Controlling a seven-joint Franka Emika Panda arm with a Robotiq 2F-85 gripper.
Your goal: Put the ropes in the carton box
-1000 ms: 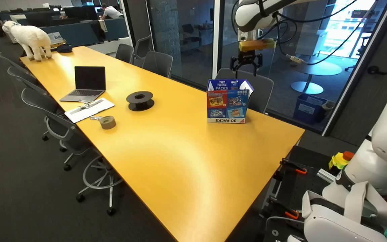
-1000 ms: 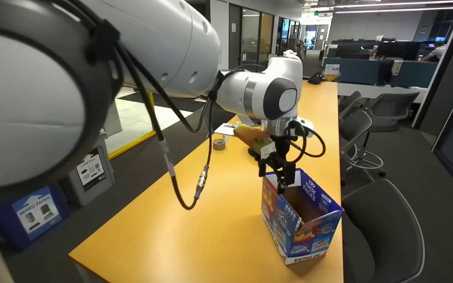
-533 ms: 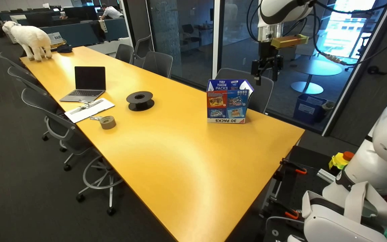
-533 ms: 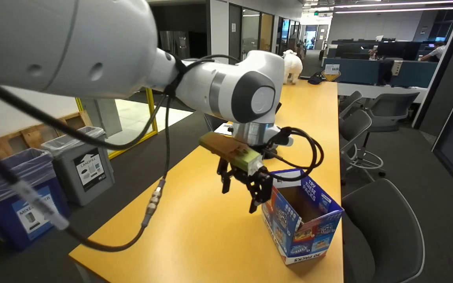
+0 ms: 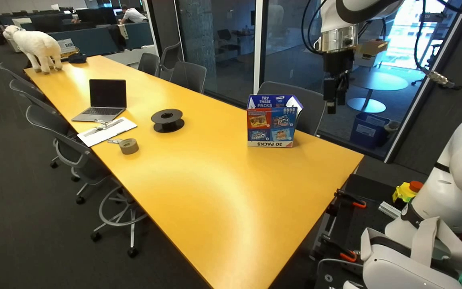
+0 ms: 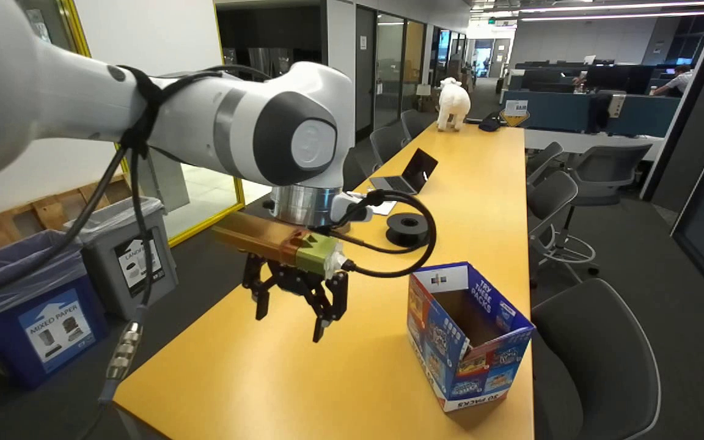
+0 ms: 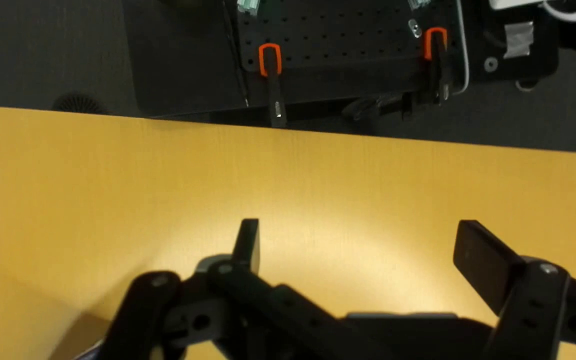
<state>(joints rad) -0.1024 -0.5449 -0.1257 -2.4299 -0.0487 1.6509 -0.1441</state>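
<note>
The tall blue-and-red printed cardboard carton box [image 6: 450, 345], open at the top, sat upright near a long edge of the yellow table [image 6: 327, 379], with a dark grey chair [image 6: 602, 360] just beside that edge. In an exterior view its inside showed brown, though I couldn't see to its bottom. At the end of the white robot arm [image 6: 199, 122], the black two-fingered gripper [image 6: 289, 325] hung above the table, pointing down and apart from the box; its jaws stood wide apart, yellow tabletop showing between them in the wrist view. Farther along, in both exterior views, I saw a black plastic spool [image 5: 167, 120] and a silver laptop [image 5: 104, 102], its dark screen raised. A tan roll of tape [image 5: 128, 147] lay near a flat white sheet [image 5: 112, 133], and at the far end stood a woolly white sheep figure [image 5: 38, 45].
</note>
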